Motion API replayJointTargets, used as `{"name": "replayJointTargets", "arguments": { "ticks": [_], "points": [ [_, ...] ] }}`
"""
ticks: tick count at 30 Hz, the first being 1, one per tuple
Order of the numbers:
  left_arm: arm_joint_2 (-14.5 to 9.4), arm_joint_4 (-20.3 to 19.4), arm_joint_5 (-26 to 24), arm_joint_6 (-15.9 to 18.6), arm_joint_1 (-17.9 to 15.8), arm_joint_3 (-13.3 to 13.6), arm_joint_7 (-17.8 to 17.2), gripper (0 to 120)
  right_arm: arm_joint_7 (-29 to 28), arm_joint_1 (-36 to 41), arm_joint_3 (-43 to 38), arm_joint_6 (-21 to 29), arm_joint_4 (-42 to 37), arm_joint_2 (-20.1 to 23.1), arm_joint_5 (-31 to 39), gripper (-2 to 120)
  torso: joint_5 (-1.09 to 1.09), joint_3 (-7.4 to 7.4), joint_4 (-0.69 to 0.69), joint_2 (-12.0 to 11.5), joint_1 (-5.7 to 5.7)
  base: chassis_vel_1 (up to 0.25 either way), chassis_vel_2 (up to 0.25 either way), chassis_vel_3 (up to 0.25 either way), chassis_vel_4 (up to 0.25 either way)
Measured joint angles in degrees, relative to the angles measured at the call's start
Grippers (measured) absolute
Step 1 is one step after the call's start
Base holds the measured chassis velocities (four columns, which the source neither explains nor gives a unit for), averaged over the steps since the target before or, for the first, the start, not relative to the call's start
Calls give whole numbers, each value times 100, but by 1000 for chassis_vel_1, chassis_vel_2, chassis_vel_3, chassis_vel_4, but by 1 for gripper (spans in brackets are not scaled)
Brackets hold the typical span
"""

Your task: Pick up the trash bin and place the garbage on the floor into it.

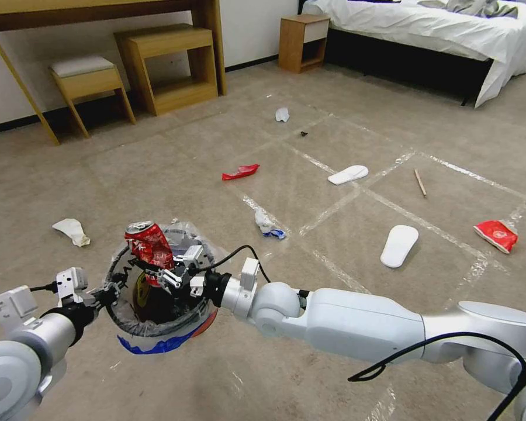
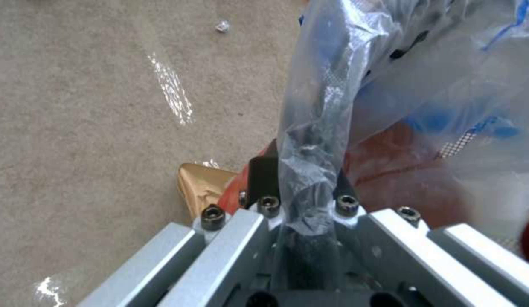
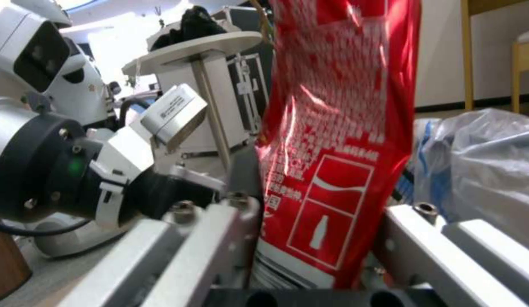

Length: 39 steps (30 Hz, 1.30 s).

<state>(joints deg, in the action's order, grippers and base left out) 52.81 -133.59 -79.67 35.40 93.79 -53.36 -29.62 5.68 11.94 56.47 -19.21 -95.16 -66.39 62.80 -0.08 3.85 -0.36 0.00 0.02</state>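
My left gripper point(image 1: 114, 289) is shut on the rim of the trash bin point(image 1: 158, 345), holding it off the carpet. In the left wrist view the fingers point(image 2: 263, 175) pinch the dark rim and its clear plastic liner point(image 2: 313, 140). My right gripper point(image 1: 169, 275) is opening on a crushed red can point(image 1: 149, 242) just above the bin's mouth; the can point(image 3: 338, 128) stands upright between its fingers. Garbage lies on the floor: a red wrapper point(image 1: 240, 171), two white slippers point(image 1: 348, 174) point(image 1: 400, 245), a wooden stick point(image 1: 420, 182), a red packet point(image 1: 497, 235) and a tissue wad point(image 1: 72, 230).
More litter: a white wad point(image 1: 282, 114) and a white-blue wrapper point(image 1: 267, 225). A desk with stool point(image 1: 87, 79) and low cabinet point(image 1: 169, 64) lines the far wall. A nightstand point(image 1: 301, 41) and bed point(image 1: 438, 35) stand far right. Shiny tape lines cross the carpet.
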Motion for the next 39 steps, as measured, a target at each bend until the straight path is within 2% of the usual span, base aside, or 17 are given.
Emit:
{"name": "replayJointTargets", "arguments": {
  "ticks": [2, 4, 7, 12, 14, 16, 18, 20, 30, 36, 39],
  "points": [
    [8, 1, 0, -2, -3, 0, -1, 1, -7, 20, 19, 4, 8, -19, -21, 35, 0, 0, 0, 0, 0, 0, 0, 0, 0],
    [14, 1, 0, -2, -4, 1, -2, 1, -9, 23, 27, 5, 11, -35, -26, 36, 0, 0, 0, 0, 0, 0, 0, 0, 0],
    [39, 12, 2, -4, -12, 12, -2, 1, -19, 26, 45, 9, 38, -121, -37, 55, 0, 0, 0, 0, 0, 0, 0, 0, 0],
    [58, 19, 10, -9, -20, 17, -3, 1, -23, 25, 55, 11, 60, -165, -43, 67, 0, 0, 0, 0, 0, 0, 0, 0, 0],
    [71, 24, 16, -9, -19, 20, -3, 1, -24, 23, 64, 11, 69, -177, -52, 78, 0, 0, 0, 0, 0, 0, 0, 0, 0],
    [72, 27, 18, -9, -18, 20, -2, 1, -24, 23, 65, 11, 69, -178, -53, 80, 0, 0, 0, 0, 0, 0, 0, 0, 0],
    [73, 39, 21, -11, -16, 20, 5, 1, -24, 21, 65, 11, 71, -181, -58, 93, 0, 0, 0, 0, 0, 0, 0, 0, 0],
    [73, 47, 21, -12, -19, 21, 7, 1, -24, 19, 65, 11, 71, -179, -59, 97, 0, 0, 0, 0, 0, 0, 0, 0, 0],
    [93, 124, 62, -26, -35, 42, 27, 1, -26, 82, -125, 9, 15, -101, -104, 100, 0, 0, 0, 0, 0, 0, 0, 0, 0],
    [99, 149, 75, -32, -36, 44, 33, 1, -30, 221, -553, -33, -88, -97, -150, 100, 0, 0, 0, 0, 0, 0, 0, 0, 0],
    [123, 160, 76, -40, -33, 44, 35, 1, -15, 318, -1126, -213, -187, -237, -325, 100, 0, 0, 0, 0, 0, 0, 0, 0, 0]
  ]
}}
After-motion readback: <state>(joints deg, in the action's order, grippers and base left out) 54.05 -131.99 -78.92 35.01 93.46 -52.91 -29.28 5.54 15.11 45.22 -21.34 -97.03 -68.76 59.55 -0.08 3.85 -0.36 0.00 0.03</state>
